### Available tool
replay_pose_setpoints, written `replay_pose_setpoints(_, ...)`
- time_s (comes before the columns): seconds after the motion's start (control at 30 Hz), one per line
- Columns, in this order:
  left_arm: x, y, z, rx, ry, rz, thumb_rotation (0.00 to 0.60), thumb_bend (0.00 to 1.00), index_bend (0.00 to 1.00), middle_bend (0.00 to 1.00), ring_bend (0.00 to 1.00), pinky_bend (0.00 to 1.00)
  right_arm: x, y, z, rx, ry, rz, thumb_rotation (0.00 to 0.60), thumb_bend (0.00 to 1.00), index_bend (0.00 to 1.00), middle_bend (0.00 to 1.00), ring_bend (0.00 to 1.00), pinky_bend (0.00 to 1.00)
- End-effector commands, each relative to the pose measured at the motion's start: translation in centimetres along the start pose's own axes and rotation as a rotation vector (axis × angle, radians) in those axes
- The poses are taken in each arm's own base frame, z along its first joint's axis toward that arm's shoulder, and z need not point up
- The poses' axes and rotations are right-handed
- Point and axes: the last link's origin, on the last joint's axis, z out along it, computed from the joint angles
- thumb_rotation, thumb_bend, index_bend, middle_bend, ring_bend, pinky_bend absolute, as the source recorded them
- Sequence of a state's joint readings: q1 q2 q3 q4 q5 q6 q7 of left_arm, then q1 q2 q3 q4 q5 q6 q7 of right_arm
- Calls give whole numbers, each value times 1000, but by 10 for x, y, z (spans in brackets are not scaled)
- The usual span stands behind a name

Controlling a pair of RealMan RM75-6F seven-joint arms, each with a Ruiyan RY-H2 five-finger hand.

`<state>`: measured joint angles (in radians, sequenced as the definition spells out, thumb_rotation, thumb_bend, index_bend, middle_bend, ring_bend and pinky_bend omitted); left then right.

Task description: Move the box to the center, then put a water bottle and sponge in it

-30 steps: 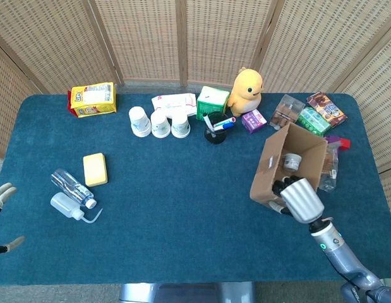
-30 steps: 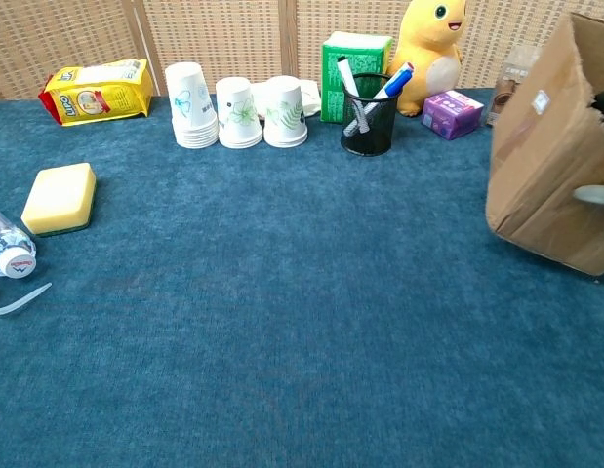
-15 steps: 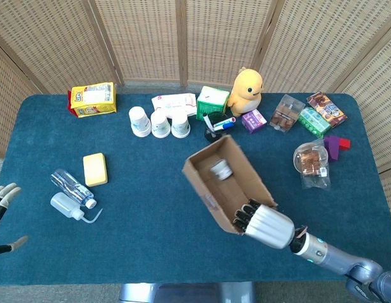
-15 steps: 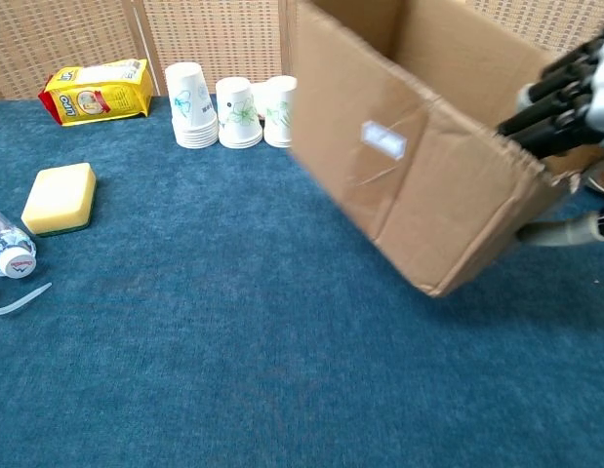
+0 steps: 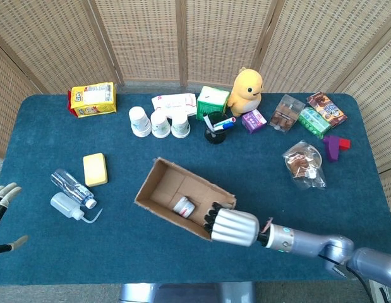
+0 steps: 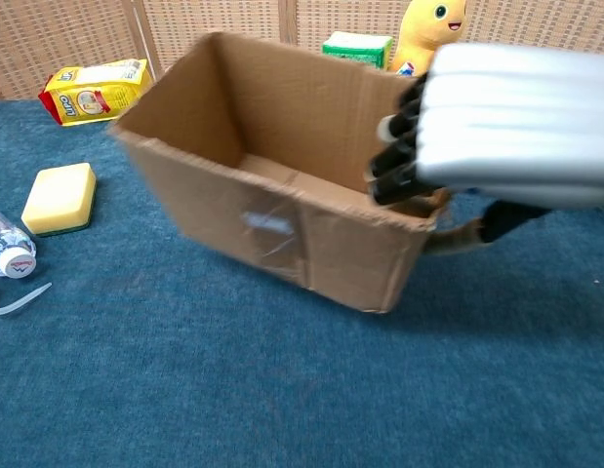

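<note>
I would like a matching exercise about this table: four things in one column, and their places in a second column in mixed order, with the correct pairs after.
Things:
1. cardboard box
2. yellow sponge
3. yellow snack bag
4. plush duck

Places:
A. far left corner of the table
B. middle of the table, gripped at its wall by the right hand
C. far edge, beside the green carton
D. left side, next to the water bottle

Pairs: 1-B, 2-D, 3-A, 4-C
</note>
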<state>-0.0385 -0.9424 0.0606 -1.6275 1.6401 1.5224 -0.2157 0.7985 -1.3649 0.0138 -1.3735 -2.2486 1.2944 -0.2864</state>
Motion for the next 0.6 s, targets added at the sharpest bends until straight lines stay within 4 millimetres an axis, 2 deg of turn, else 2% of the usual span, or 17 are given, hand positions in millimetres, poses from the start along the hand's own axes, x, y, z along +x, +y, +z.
replay_pose_setpoints(0.03,1,-1,0,2,1,-2,600,105,0,0,0,0,-4,-1,21,73,1,-55,600,316,724,688,659,722)
replay_pose_setpoints(0.5,1,-2,0,-1,-4,-4,600,106,0,0,0,0,-12,14,62,61,-92,-131,600,315,720,682,638,721)
replay_pose_setpoints(0.6,1,-3,0,3,-1,-7,600,105,0,0,0,0,-13,17,62,60,-100,-162,600,293,694,636,566,720)
